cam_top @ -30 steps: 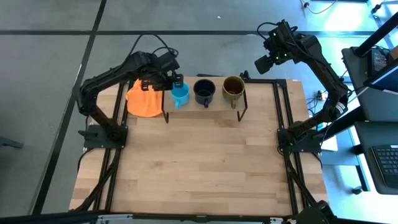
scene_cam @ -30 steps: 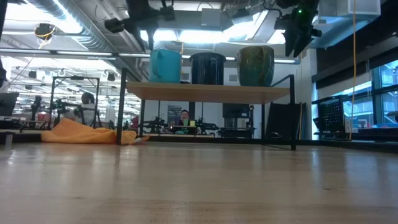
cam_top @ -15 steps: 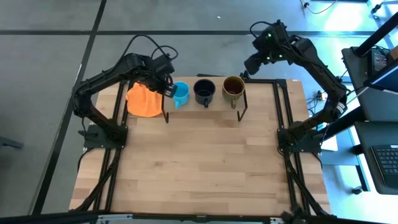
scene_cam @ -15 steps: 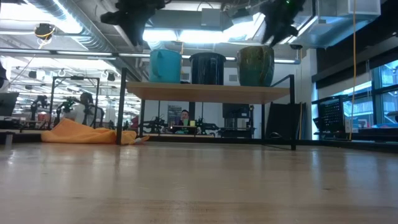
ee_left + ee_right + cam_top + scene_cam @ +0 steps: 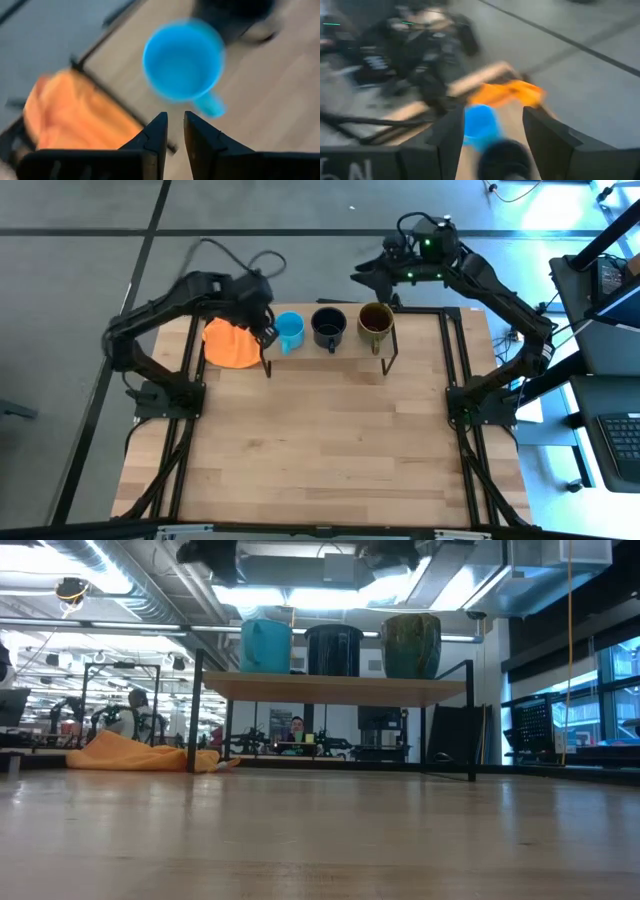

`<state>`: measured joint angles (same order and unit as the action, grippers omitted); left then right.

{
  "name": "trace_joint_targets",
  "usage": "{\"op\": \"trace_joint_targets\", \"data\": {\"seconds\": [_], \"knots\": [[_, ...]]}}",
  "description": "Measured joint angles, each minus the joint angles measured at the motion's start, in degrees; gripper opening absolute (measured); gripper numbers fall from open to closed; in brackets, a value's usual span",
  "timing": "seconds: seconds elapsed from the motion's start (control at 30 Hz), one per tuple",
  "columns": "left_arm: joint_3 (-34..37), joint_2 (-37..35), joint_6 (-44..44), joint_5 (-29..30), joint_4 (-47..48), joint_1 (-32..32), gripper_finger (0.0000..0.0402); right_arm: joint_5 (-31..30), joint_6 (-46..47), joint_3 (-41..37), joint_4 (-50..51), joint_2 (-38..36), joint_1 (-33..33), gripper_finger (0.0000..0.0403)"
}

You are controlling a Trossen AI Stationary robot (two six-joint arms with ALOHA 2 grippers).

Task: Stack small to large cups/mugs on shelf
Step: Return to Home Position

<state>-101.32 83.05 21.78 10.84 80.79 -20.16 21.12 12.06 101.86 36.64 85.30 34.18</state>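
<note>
**Three mugs lined up on the shelf, both pincers clear**

Upper left of the high view: left pincer (image 5: 264,328) over the edge of the orange cloth (image 5: 228,345), just beside the light blue mug (image 5: 290,330). Fingers only a narrow slit apart, gripping nothing.

Along the shelf (image 5: 335,688) at the top edge of the table (image 5: 330,440), upright in a row: light blue mug, black mug (image 5: 328,327), olive-brown mug (image 5: 375,320). Close together, not touching.

Upper right: right pincer (image 5: 366,275) above the olive-brown mug in the frame, past the table edge, half open and empty.
</note>
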Motion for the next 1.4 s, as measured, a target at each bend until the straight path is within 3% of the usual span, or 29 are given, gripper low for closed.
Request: {"op": "trace_joint_targets", "data": {"seconds": [0.07, 0.17, 0.37, 0.5, 0.57, 0.73, 0.87, 1.17, 1.3, 1.4], "knots": [[0.00, -2.88, -1.85, -1.92, -4.82, -0.17, 0.0054, 3.77, 0.69, 0.01, -2.93, 0.00, -0.42, 0.0202], [0.00, -7.96, -4.16, -3.49, -12.69, -0.70, 0.0046, 4.15, 4.29, 0.32, -3.24, -0.26, -0.82, 0.0202], [0.00, -16.44, -4.08, 10.89, -21.74, 0.68, 0.0044, 6.62, 8.88, 0.66, 0.55, -1.62, -0.76, 0.0202], [0.00, -20.61, 1.94, 13.47, -21.21, 1.95, 0.0047, 9.62, 10.42, 0.66, 1.94, -2.23, -0.77, 0.0202], [-0.02, -21.81, 6.63, 12.06, -20.21, 2.56, 0.0046, 13.91, 11.53, 0.64, 1.71, -2.59, -1.27, 0.0202], [3.05, -23.04, -1.41, 4.44, -28.38, 8.30, 0.0042, 30.44, 6.98, 0.64, -4.33, -3.19, -3.99, 0.0202], [13.36, -25.77, -4.17, 3.39, -40.93, 12.12, 0.0042, 34.38, 7.43, 0.74, -4.38, -4.79, -5.05, 0.0202], [49.14, -43.79, 0.26, -0.08, -76.57, 15.96, 0.0042, 33.62, 1.15, 0.72, 1.58, -8.30, -12.26, 0.0202], [59.40, -53.45, 0.61, -1.30, -83.50, 16.46, 0.0042, 30.73, -0.65, -0.25, 1.86, -9.56, -13.31, 0.0202], [65.65, -60.37, 0.59, -1.06, -86.86, 16.61, 0.0042, 30.21, -0.24, -5.49, -3.96, -12.49, -13.66, 0.0202]]}}
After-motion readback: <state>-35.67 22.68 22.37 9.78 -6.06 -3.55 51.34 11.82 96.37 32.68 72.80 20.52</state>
